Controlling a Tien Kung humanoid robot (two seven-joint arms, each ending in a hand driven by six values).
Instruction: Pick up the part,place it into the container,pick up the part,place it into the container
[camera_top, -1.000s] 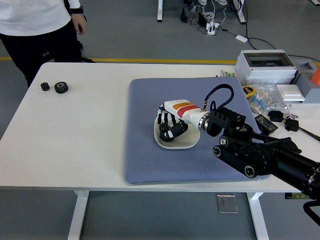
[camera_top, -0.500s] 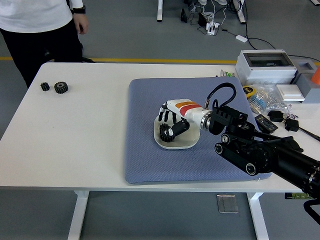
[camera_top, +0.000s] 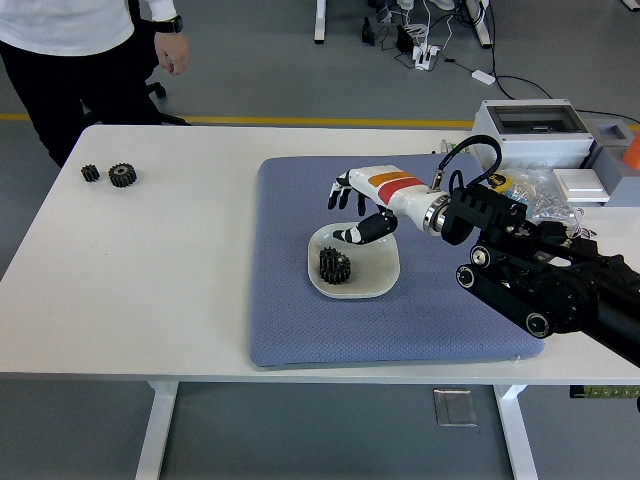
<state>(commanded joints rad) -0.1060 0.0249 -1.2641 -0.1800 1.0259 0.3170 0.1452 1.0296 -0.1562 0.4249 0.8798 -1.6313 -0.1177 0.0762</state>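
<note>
A black gear part (camera_top: 335, 265) lies in the white dish (camera_top: 385, 282) on the blue-grey mat (camera_top: 290, 320). My right hand (camera_top: 356, 208), white with orange and red stripes, hovers above the dish's far edge with fingers spread and holds nothing. Two more black gear parts, a small one (camera_top: 91, 173) and a larger one (camera_top: 123, 175), sit at the table's far left. The left arm is out of view.
A person (camera_top: 90, 50) stands at the far left corner, one hand (camera_top: 176, 55) hanging by the side. A grey box (camera_top: 530, 130), bags of small parts (camera_top: 525, 195) and cables crowd the table's right side.
My right hand let go of the gear, which now lies in the dish. The hand opened and rose up and back to the right. The person's hand shifted slightly.
</note>
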